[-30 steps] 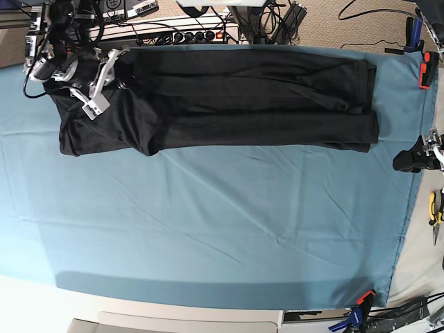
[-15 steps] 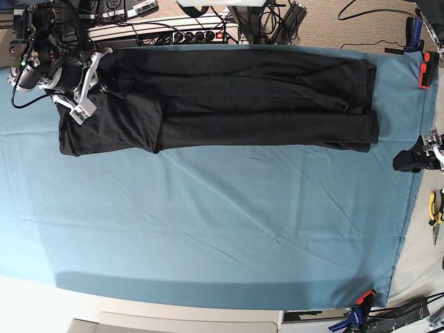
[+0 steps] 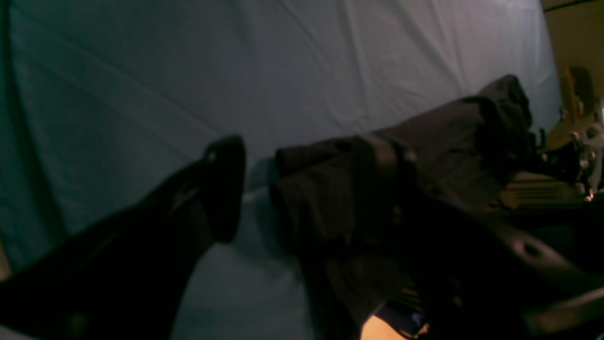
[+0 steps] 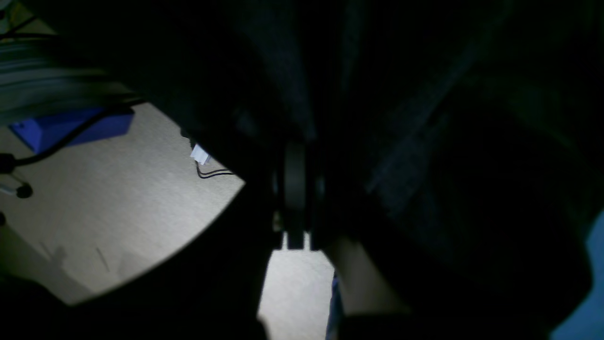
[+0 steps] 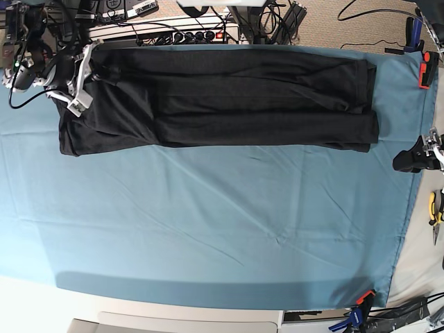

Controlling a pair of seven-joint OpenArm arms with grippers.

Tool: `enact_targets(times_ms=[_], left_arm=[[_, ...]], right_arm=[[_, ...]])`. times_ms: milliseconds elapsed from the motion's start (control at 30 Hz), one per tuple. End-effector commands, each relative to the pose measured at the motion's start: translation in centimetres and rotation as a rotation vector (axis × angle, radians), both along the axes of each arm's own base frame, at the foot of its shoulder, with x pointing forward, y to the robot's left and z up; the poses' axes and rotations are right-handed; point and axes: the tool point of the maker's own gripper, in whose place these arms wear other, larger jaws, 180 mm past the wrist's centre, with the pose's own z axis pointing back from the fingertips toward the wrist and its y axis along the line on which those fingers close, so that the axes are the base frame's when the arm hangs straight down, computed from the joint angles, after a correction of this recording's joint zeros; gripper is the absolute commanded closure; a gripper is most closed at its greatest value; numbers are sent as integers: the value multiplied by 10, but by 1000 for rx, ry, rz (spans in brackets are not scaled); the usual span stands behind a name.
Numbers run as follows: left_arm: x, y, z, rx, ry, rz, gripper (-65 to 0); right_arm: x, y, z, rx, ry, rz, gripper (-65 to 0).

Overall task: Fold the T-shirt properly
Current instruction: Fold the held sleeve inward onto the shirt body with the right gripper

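Note:
The black T-shirt [image 5: 229,97] lies plain side up as a long folded band across the far part of the blue cloth [image 5: 208,222]. My right gripper [image 5: 82,69] is at the shirt's far-left corner, at the table's back edge. In the right wrist view its jaws [image 4: 295,189] are closed on dark shirt fabric [image 4: 424,141] over the floor. My left gripper [image 5: 415,159] is open and empty at the cloth's right edge, apart from the shirt. In the left wrist view the gripper [image 3: 302,160] frames the shirt's near end [image 3: 424,156] from a distance.
A power strip and cables [image 5: 180,31] run along the back edge. An orange clamp [image 5: 424,73] holds the cloth's far-right corner and another clamp [image 5: 361,305] its near-right corner. Yellow pliers [image 5: 435,208] lie off the cloth at right.
My right gripper has moved left and towards the back edge with the shirt's corner in it, drawing the bunched left end out flatter. The left arm has not moved.

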Motion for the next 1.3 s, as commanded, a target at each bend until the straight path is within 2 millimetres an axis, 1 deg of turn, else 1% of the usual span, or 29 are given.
enact_targets(times_ms=[0, 167, 400, 567, 833, 867, 933, 967, 1000, 1067, 1167, 1267], left_arm=[[9, 9, 22, 11, -62, 10, -365], [9, 9, 22, 11, -62, 10, -365], [9, 9, 21, 12, -59, 9, -365], [6, 9, 18, 15, -46, 4, -365], [5, 9, 18, 15, -45, 3, -365], [5, 9, 18, 16, -45, 3, -365], [5, 9, 18, 15, -45, 3, -365], [6, 9, 18, 15, -47, 4, -365], [6, 9, 18, 14, -50, 6, -365], [6, 9, 18, 14, -50, 6, -365], [6, 9, 18, 14, -50, 6, -365], [6, 9, 18, 14, -49, 6, -365]], right_arm=[[5, -5, 8, -24, -20, 21, 0], [7, -12, 12, -53, -18, 35, 0], [3, -19, 10, -90, 7, 40, 0], [3, -31, 7, -158, 9, 39, 0], [3, -30, 8, -154, 9, 39, 0], [3, -29, 8, -148, 9, 39, -9], [3, -24, 9, -122, 8, 39, -176], [3, -22, 9, -108, 8, 39, -247], [3, -19, 9, -93, 7, 38, -284], [6, -6, 12, -18, -18, 31, -290], [7, 24, 24, 161, -28, 28, -290], [12, 49, 32, 273, -52, 26, -290]])
